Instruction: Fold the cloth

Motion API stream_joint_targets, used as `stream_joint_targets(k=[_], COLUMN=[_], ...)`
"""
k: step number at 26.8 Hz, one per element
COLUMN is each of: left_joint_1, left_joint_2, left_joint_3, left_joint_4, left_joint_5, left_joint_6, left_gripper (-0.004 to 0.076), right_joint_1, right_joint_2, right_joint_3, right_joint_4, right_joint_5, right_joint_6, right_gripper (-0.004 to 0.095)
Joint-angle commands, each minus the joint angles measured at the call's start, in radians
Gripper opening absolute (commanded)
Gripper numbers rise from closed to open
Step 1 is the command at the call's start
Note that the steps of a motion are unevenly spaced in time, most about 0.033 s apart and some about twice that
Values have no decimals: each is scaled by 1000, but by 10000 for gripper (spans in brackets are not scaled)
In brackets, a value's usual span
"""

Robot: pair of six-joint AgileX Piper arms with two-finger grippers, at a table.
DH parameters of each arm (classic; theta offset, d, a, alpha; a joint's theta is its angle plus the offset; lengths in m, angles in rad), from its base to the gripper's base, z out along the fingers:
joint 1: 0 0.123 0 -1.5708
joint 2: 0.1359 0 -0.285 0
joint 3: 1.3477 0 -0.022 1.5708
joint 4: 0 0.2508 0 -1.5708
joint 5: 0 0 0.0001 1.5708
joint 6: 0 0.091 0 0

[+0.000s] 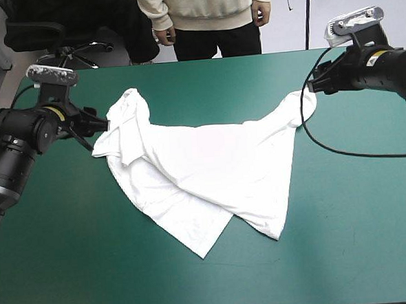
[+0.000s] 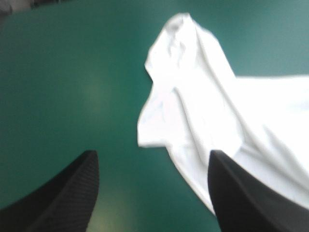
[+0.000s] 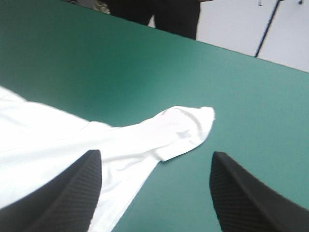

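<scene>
While the left gripper and the right gripper have their black fingers apart, gripping nothing, I see the white short-sleeved T-shirt lying mid-table on the teal-green cover. It is drawn wide from a bunched left end to a right sleeve and tapers toward the near edge.

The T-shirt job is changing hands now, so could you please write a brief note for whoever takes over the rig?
Left gripper: fingers open, holding nothing, beside the bunched left end of the T-shirt.
Right gripper: fingers open, holding nothing, just off the T-shirt's right end.
T-shirt: lying on the teal-green table, loosely spread, rumpled, layers overlapping unevenly.
Done: no neat fold yet.
Left: probably grasp both ends, flatten the T-shirt, then fold it.
</scene>
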Motion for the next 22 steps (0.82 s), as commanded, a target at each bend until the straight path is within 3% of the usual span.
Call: stream_joint_targets(k=[1, 6, 10, 12, 14, 22], left_joint_1=[2, 22, 154, 304, 351, 373], left_joint_2=[-27, 15, 105, 186, 225, 326], left_joint_3=[92, 205, 219, 201, 179, 53], left_joint_4=[-76, -108, -191, -454, -546, -567], left_joint_5=[49, -28, -77, -110, -113, -203], left_joint_6=[3, -10, -3, 147, 213, 247], left_gripper=[465, 465, 465, 465, 465, 465], right_joint_1=[-5, -5, -5, -5, -5, -5], right_joint_2=[-86, -116, -119, -119, -117, -117], right_joint_3=[22, 126, 200, 235, 237, 237], right_joint_4=[149, 223, 234, 298, 331, 345], right_joint_5=[59, 98, 91, 64, 60, 16], right_joint_6=[-60, -111, -127, -166, -190, -200], right_gripper=[590, 565, 553, 553, 553, 553])
